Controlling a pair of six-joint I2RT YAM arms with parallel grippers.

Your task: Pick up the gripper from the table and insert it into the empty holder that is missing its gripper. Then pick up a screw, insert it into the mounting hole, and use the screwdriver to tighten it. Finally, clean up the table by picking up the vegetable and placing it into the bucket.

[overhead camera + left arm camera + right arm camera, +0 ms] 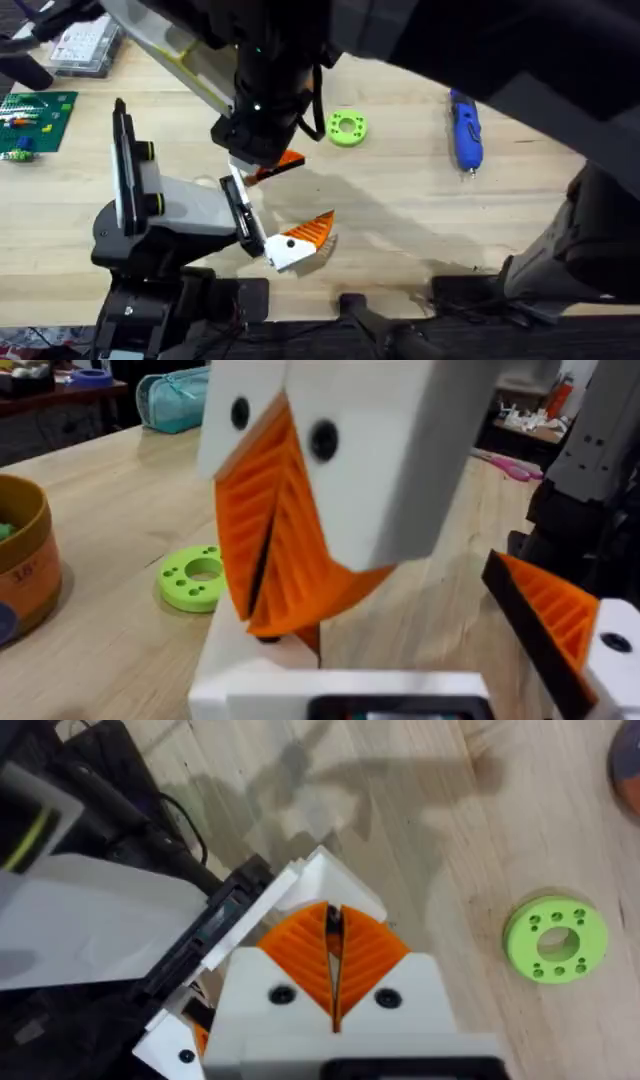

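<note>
Step in hand: by the look of it, fitting the gripper (pixel 300 243) to the holder (pixel 165 205), or the screw that follows.
Gripper: white base and orange ribbed pad against the near end of the holder's black end plate (pixel 243 215), apparently seated rather than loose on the table (pixel 400 220).
Right hand (pixel 280 165): clenched just above the plate's far end. In its wrist view the orange pads (pixel 300 945) meet, with a small dark bit at the seam that cannot be identified.
Left hand: wide open.
Next move: likely a screw lined up with the mounting hole, then a reach to the screwdriver (pixel 463 130), which lies well apart to the right.
Count: one holder, one screwdriver, one green ring-shaped disc (pixel 346 127), one bucket (pixel 22 560), one clear parts box (pixel 85 45).
Still to do: tightening the screw and clearing the vegetable.
</note>
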